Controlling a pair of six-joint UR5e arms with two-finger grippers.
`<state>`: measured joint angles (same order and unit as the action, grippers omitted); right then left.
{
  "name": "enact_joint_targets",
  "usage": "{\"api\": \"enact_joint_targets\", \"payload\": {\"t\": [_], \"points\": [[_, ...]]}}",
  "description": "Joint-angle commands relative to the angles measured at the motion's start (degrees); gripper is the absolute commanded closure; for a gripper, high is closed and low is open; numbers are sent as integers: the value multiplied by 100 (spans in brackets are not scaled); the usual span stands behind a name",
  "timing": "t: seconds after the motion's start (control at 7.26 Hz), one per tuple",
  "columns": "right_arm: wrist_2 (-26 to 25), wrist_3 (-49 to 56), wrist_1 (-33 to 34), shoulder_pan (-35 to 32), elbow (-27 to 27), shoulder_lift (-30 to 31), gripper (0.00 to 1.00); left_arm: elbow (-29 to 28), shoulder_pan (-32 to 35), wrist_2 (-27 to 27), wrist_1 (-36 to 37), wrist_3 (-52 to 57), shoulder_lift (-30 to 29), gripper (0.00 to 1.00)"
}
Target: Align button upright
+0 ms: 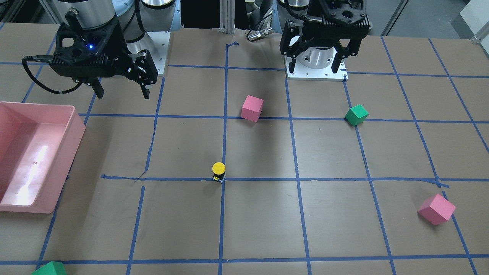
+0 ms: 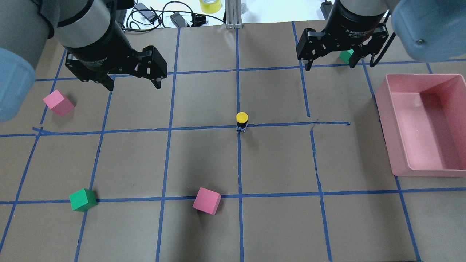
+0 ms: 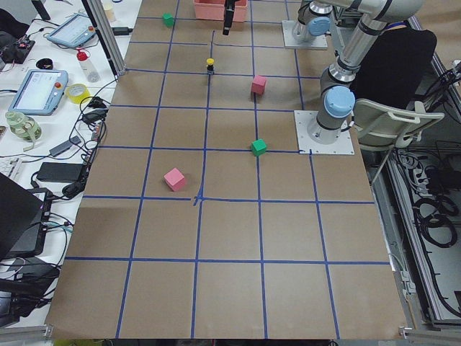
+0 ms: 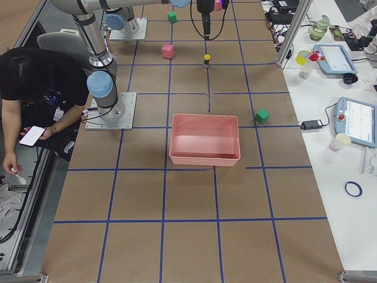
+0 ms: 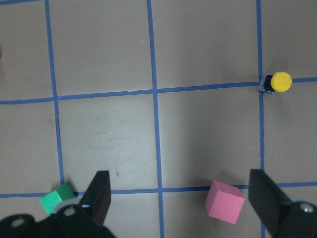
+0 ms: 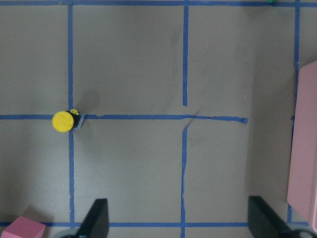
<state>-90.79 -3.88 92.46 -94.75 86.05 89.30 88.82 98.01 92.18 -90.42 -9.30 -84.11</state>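
Note:
The button (image 1: 219, 172) stands on its base with its yellow cap on top, on a blue tape crossing near the table's middle; it also shows in the overhead view (image 2: 241, 121) and in both wrist views (image 5: 277, 83) (image 6: 64, 121). My left gripper (image 2: 134, 86) (image 1: 313, 69) is open and empty, raised above the table, well off to the button's left. My right gripper (image 2: 329, 66) (image 1: 123, 94) is open and empty, raised, well off to the button's right. Neither touches the button.
A pink bin (image 2: 386, 123) stands at the table's right side. A pink cube (image 2: 206, 201) and a green cube (image 2: 83, 199) lie near the robot's side. Another pink cube (image 2: 58, 102) lies far left. A green cube (image 2: 346, 55) is partly hidden behind the right gripper.

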Motion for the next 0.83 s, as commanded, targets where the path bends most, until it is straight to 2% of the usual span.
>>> {"api": "enact_joint_targets", "payload": {"t": [0.0, 0.69], "points": [[0, -7, 0, 0, 0, 0, 2, 4, -1, -42, -292, -115, 17, 0], [0, -7, 0, 0, 0, 0, 2, 30, -10, -69, -204, -72, 17, 0]]}}
